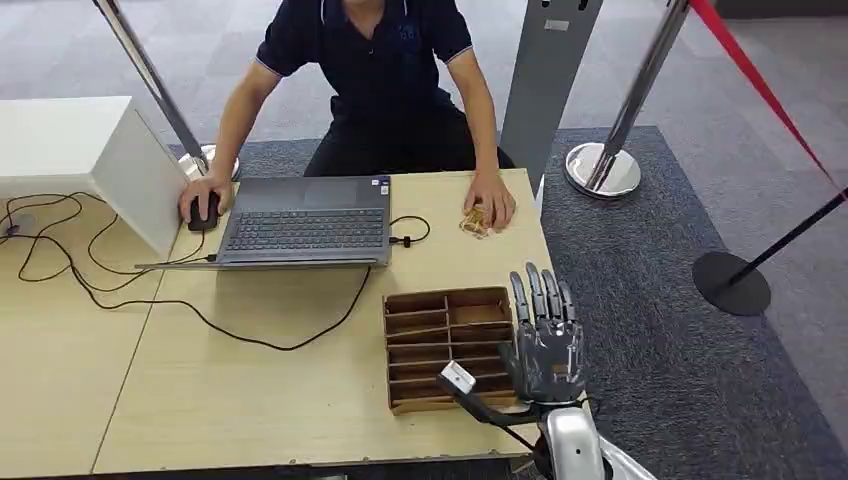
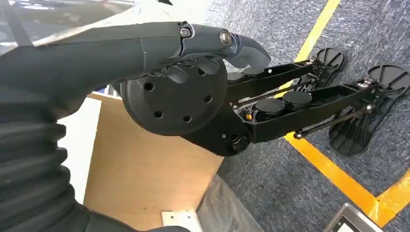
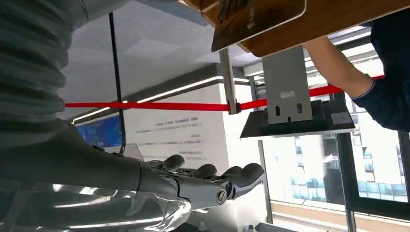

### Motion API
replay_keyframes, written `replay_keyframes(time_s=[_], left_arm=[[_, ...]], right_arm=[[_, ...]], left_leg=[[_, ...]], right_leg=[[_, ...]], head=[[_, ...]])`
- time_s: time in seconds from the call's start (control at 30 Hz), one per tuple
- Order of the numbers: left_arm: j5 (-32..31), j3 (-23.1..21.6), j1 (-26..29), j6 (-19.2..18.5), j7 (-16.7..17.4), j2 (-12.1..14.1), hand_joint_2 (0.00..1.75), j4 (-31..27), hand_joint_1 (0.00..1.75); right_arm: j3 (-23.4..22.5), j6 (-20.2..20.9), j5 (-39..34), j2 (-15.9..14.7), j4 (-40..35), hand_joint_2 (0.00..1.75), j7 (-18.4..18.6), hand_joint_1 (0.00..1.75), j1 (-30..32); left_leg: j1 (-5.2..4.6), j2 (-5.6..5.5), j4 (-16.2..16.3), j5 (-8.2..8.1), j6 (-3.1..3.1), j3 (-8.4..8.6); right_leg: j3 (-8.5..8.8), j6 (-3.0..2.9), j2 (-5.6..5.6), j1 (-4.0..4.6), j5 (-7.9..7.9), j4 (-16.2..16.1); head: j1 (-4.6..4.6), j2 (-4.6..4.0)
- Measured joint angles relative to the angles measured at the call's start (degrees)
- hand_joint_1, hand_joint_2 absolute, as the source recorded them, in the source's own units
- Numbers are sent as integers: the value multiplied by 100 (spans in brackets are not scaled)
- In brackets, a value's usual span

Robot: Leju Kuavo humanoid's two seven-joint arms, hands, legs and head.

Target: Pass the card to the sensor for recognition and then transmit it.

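1. Your right hand (image 1: 545, 340) is nearest, raised just beside the right wall of the box (image 1: 445, 298) on the counter (image 1: 250, 390). Its fingers are straight and slightly spread, and it holds nothing.
2. Your left hand (image 2: 203, 43) hangs low beside the counter over the floor. I cannot tell how far its fingers are curled.
3. The step in hand is judged to be picking up the card, as neither hand has it yet.
4. In the right wrist view the card (image 3: 256, 17) is a dark, thin, glossy rectangle with a rounded corner. It juts past a wooden edge, close to the fingers. From the head view you cannot pick it out among the box's slots.
5. Bring the hand down slowly over the slot nearest it and keep the palm clear of the box wall so the box does not slide.
6. Pinch the card by its free edge between thumb and finger. It is flat and likely slippery, so a shallow grip may let it swivel.
7. Lift straight out along the slot, since tilting could jam it against the dividers.
8. The person's hand (image 1: 492, 200) rests on the counter's far corner, beside the grey post (image 1: 545, 80). Keep your path clear of it.
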Motion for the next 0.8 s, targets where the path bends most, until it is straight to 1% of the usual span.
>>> replay_keyframes(time_s=[0.13, 0.23, 0.3, 0.33, 0.4, 0.43, 0.5, 0.8], left_arm=[[0, 0, -1, 0, 0, 0, 175, 2, 0], [0, 0, -1, 0, 0, 0, 175, 0, 0], [0, 0, -2, 0, 0, 0, 175, 0, 0], [0, 0, -3, 0, 0, 0, 175, 0, 0], [0, 0, -2, 0, 0, 0, 175, 2, 0], [0, 0, -2, 0, 0, 0, 175, 2, 0], [0, 0, -3, 0, 0, 0, 175, 2, 0], [0, 7, -10, 0, -18, -2, 175, 2, 0]], right_arm=[[0, 6, 0, 2, -2, 175, 0, 2, 0], [0, 4, -2, 2, -2, 175, 0, 9, 0], [0, 4, -2, 2, -2, 175, 0, 7, 0], [0, 2, -2, 2, -2, 175, 0, 9, 0], [0, 0, -4, 2, -2, 175, 0, 24, 0], [0, -2, -4, 2, -2, 175, 0, 24, 0], [0, -4, -7, 2, -2, 175, 0, 30, 0], [0, -33, 0, 13, -2, 175, 0, 33, -1]], left_leg=[[0, 0, 0, 0, 0, 1], [0, 0, 0, 0, 0, 0], [0, 0, 0, 0, 0, 1], [0, 0, 0, 0, 0, 1], [0, 0, 0, 0, 0, 0], [0, 0, 0, 0, 0, 0], [0, 0, 0, 0, 0, 0], [0, 0, 0, 0, 0, 1]], right_leg=[[0, 0, 0, 0, 0, 0], [0, 0, 0, 0, 0, 0], [0, 0, 0, 0, 0, 0], [0, 0, 0, 0, 0, 0], [0, 0, 0, 0, 0, 0], [0, 0, 0, 0, 0, 0], [1, 0, 0, 0, 0, 0], [1, 0, 0, 0, 0, 0]], head=[[0, -2], [0, 0], [0, 0], [0, -2], [0, 0], [0, 0], [0, 0], [0, 0]])
